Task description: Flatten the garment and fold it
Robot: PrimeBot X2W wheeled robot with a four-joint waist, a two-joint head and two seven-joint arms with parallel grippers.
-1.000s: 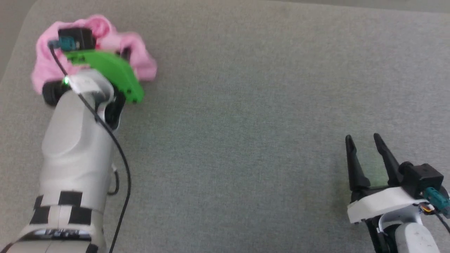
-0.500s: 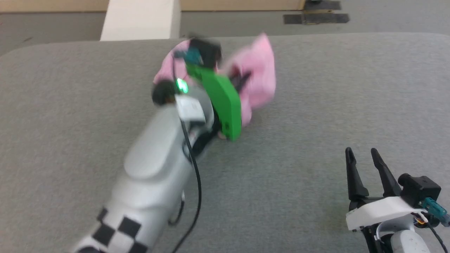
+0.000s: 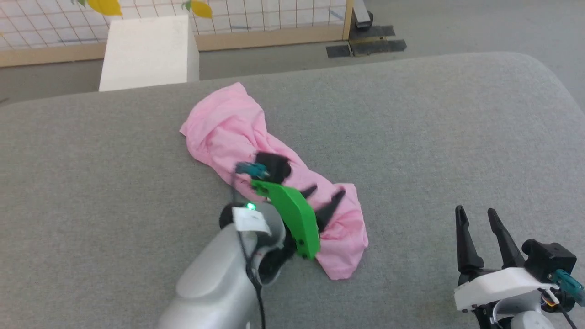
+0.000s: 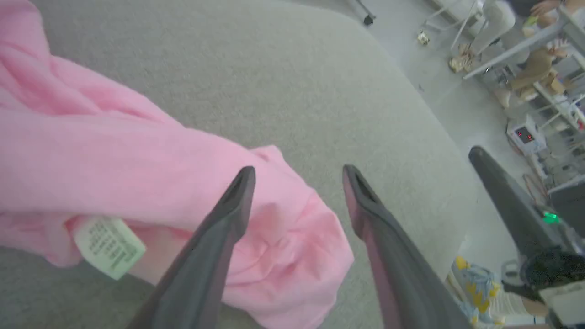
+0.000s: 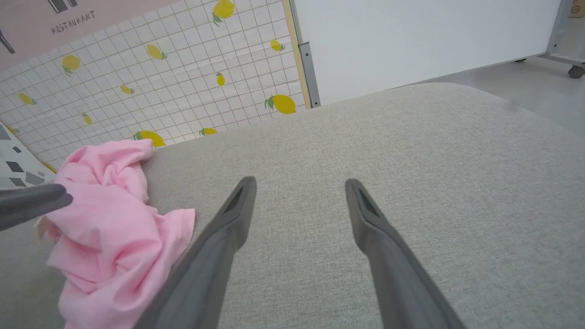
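We find the left gripper point(image 3: 327, 194) with its jaws spread wide and holding nothing. In the left wrist view the left gripper point(image 4: 298, 170) straddles the rumpled near end of the garment point(image 4: 91, 151). It sits well above the cloth, not in contact with it. The white sewn-in tag point(image 4: 109, 246) lies outside the jaws, beside one finger. From beneath the jaws the garment point(image 3: 224, 128) runs away as a long twisted strip across the counter point(image 3: 434, 137). The right gripper point(image 3: 475, 212) stands well apart from the cloth, jaws parted and empty.

Change: one second ago the cloth was wadded around the left jaws, and half a second ago it was blurred in transit with them. It is now released and drawn out lengthwise. The head camera has also shifted, so positions across the picture are not comparable.

We judge the relocation complete. Flattening remains, since the cloth is still rolled and creased, and no fold has been made.
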